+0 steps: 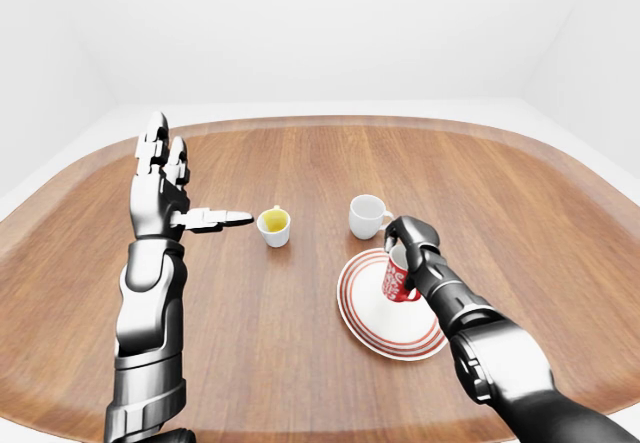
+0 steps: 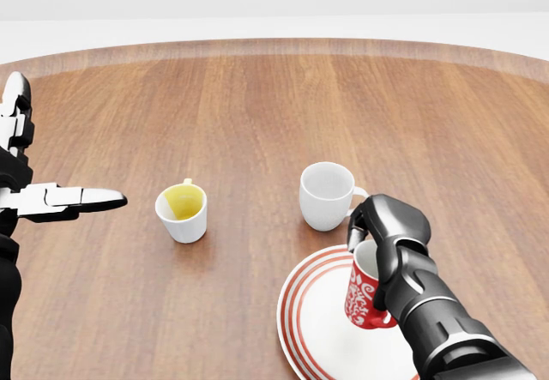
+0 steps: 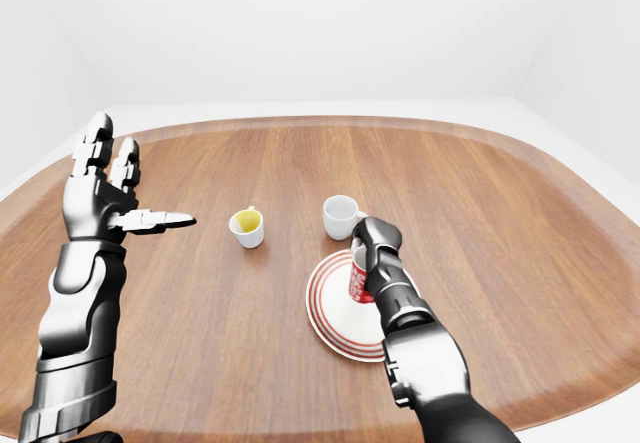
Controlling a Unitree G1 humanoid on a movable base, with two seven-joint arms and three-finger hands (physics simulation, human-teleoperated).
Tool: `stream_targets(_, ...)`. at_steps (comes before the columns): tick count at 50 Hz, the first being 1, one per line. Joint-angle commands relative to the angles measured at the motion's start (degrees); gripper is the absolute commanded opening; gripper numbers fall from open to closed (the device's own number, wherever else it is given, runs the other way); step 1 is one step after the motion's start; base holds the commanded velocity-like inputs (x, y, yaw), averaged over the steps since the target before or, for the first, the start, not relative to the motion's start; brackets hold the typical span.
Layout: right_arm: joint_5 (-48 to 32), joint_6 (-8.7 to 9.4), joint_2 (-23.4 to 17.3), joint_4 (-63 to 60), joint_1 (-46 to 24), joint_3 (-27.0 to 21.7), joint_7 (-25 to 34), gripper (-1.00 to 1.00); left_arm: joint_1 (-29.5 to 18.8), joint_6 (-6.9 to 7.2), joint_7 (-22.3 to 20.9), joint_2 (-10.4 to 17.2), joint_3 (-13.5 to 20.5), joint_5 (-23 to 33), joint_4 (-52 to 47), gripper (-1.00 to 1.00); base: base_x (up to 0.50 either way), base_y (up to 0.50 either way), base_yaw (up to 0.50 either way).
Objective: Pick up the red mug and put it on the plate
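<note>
The red mug (image 2: 364, 294) with a white pattern hangs tilted over the white plate with red rings (image 2: 319, 328), near its upper right part. My right hand (image 2: 382, 230) is shut on the mug, fingers curled over its rim; whether its base touches the plate I cannot tell. My left hand (image 2: 51, 196) is raised at the head view's left edge, open, fingers spread, holding nothing, far from the mug.
A white mug (image 2: 326, 195) stands just above the plate in the head view, close to my right hand. A small white cup with yellow inside (image 2: 182, 211) sits to the left. The round wooden table (image 1: 300, 163) extends all around.
</note>
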Motion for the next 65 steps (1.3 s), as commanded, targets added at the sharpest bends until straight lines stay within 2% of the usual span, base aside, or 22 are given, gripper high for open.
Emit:
stream_targets(1,0.88,-0.08,-0.69,-0.04,-0.48,-0.04,-1.41,-1.00,-0.02,0.00,0.07,0.28,0.38,-0.28,0.28,1.00,0.00,0.00,0.00)
stream_targets(9,0.96,0.42,-0.97,-0.21,-0.37,-0.08,-1.13,-1.00,0.15,0.00,0.22,0.44,0.62,-0.61,-0.91,1.00,0.00,0.00,0.00)
stream_targets(10,1.08,0.43,-1.00,-0.30,-0.35,-0.16,-1.27,0.15,0.16,0.00,0.24,0.42,0.63,-0.63,-0.87,1.00,0.00,0.00,0.00)
stream_targets(11,1.10,0.48,-1.04,-0.29,-0.44,-0.16,-1.36,1.00,0.17,0.00,0.29,0.41,0.62,-0.63,-0.88,1.00,0.00,0.00,0.00)
stream_targets(48,1.57,0.56,-1.65,-2.46,-1.06,-0.21,0.48,1.00,0.53,0.00,0.33,0.74,1.21,-1.21,-2.16,1.00,0.00,0.00,0.00)
stream_targets(57,4.26,0.56,-3.51,-13.25,-1.32,-1.93,7.03,1.00,0.12,0.00,0.54,0.98,1.35,-1.50,-3.17,1.00,0.00,0.00,0.00)
stream_targets(65,7.71,0.56,-4.03,-34.14,2.42,-4.33,17.84,1.00,-0.26,0.00,0.92,1.52,1.95,-2.33,-6.05,1.00,0.00,0.00,0.00)
